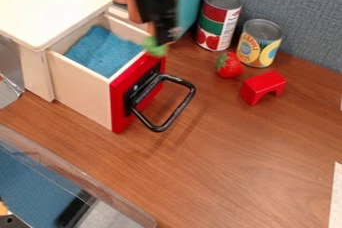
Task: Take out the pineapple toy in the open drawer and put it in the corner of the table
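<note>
At the upper middle, the black gripper (162, 33) hangs over the drawer's back right corner. It is shut on the pineapple toy, whose green leafy top (155, 47) points down just below it, level with the rim; the toy's body is hidden by the gripper. The open drawer (81, 88) has pale wooden walls, a red front and a black handle, with blue cloth lying inside. To the right, the brown wooden table (234, 147) spreads out.
Two cans (219, 21) (259, 43) stand by the back wall, with a strawberry (229, 65) and a red arch block (263, 87) before them. The black handle (188, 103) juts rightward. A clear bin edge (87, 174) crosses the lower left.
</note>
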`<state>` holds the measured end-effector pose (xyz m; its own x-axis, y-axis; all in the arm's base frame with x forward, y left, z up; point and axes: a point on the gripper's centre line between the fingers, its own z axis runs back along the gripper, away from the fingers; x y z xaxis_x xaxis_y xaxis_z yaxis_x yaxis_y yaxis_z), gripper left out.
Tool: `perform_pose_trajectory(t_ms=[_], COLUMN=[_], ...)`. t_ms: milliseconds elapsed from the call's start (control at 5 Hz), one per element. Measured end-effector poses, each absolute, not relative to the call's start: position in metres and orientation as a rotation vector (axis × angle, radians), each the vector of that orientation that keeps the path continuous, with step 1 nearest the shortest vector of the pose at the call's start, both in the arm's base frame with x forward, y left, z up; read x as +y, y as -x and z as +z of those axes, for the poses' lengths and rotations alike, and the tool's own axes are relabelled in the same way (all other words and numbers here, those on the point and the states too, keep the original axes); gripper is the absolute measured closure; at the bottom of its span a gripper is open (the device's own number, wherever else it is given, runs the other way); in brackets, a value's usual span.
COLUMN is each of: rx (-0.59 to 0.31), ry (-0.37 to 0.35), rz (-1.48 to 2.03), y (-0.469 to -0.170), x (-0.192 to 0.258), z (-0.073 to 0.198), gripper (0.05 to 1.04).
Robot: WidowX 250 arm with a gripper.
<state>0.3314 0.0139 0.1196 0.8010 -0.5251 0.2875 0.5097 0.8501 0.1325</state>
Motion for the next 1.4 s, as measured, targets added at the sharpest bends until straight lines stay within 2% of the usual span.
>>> perform_pose_trajectory(t_ms=[400,600,800,1000,1200,1400], rx=[-0.309,-0.292,-0.279,-0.256,-0.240,-0.332], ry=[0.101,0.142,0.144,0.122,0.108,0.069], rz=[-0.644,-0.642,-0.648,-0.640,-0.628,-0.622], y=[-0.378,-0.390,-0.395,-0.393,-0.391,-0.389], x=[-0.045,-0.052,-0.051,-0.047,-0.046,-0.054], z=[0.076,0.054,0.041,0.040,0.044,0.088], gripper=[0.362,0.362,0.317,0.088,0.078,0.083])
